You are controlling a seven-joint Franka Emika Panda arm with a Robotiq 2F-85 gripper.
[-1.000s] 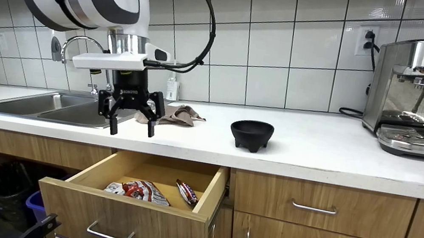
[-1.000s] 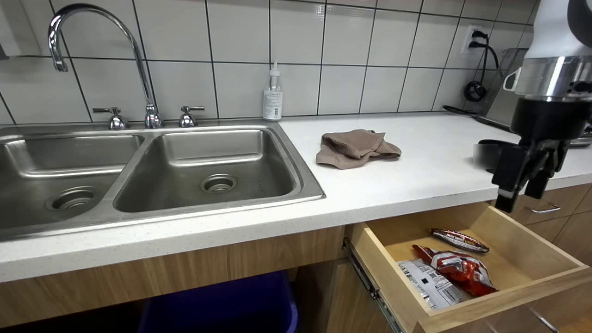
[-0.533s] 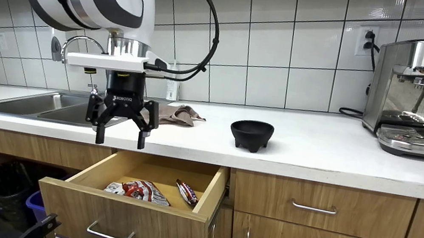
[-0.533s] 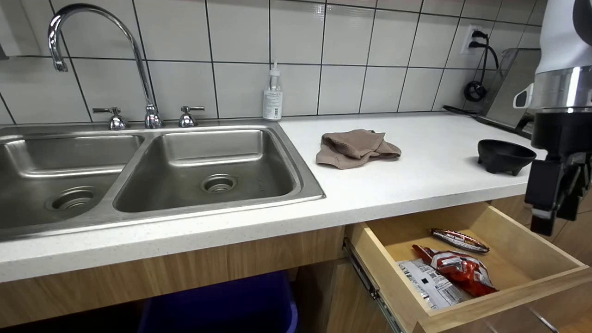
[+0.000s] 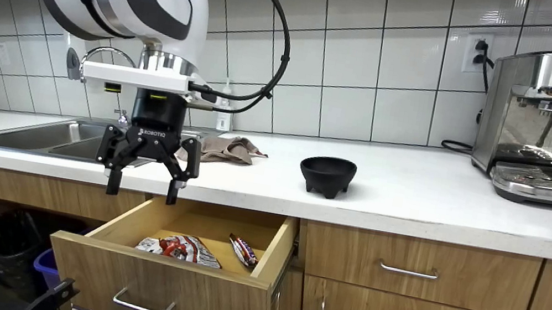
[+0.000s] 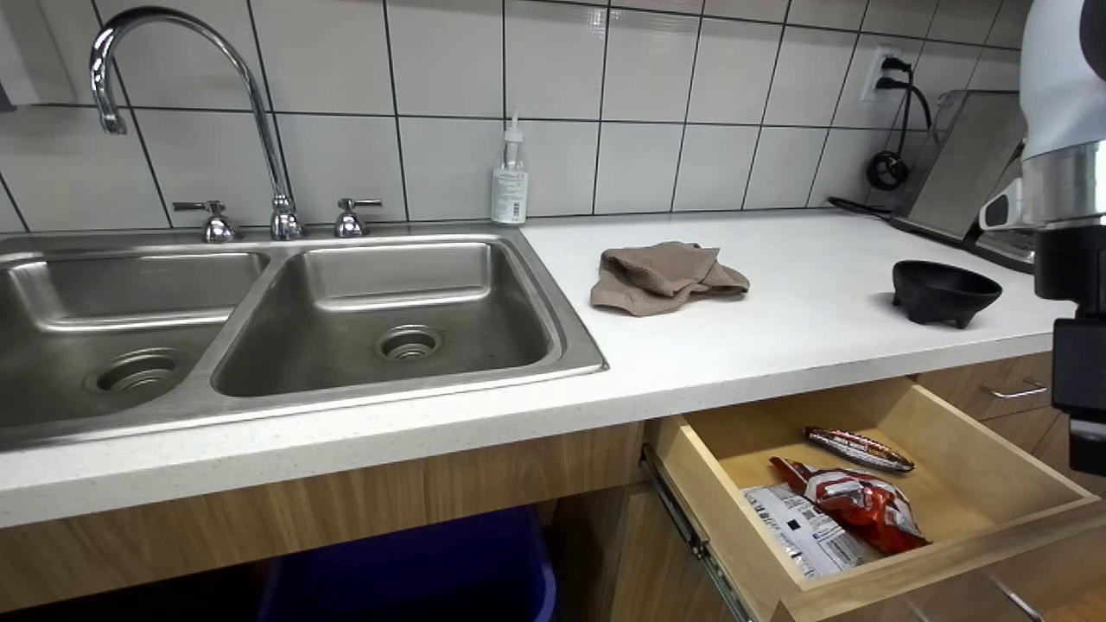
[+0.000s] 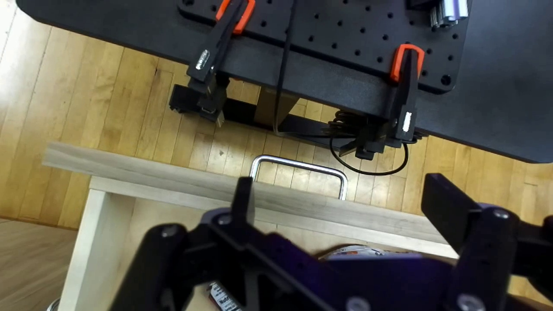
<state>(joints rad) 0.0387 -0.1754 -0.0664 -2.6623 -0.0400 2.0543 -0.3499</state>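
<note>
Gripper (image 5: 142,189): Hung in the air near the front edge of the drawer (image 5: 163,260), its fingers (image 5: 172,195) spread wide, gripping nothing and apparently touching nothing.
Drawer: Stood pulled out from beneath the front edge of the counter (image 5: 415,195); it was the nearest thing below the fingers.
Handle (image 7: 299,164): Ran along the drawer's outer face; in the wrist view it showed between the fingers, off-centre.
Snack bag (image 6: 864,505): Lay near the drawer's front edge, just beside a pale packet (image 6: 799,527) toward the front corner nearer the sink (image 6: 575,354).
Wrapped bar (image 6: 858,449): Lay farther back, toward the side edge nearer the bowl (image 5: 327,175).
Bowl: Stood upright near the counter's front edge, apart from the gripper.
Cloth (image 6: 664,276): Lay crumpled on the counter near the sink's side edge.
Clamps (image 7: 405,99): Sat on the edge of a black table (image 7: 129,26), facing the drawer front.
Drawer-front risk: A straight drop, poorly centred, could have set a fingertip on the front edge or handle and shoved the drawer inward.
Clamp risk: Straying outward could have knocked a finger against a clamp, the gap looking narrow.
</note>
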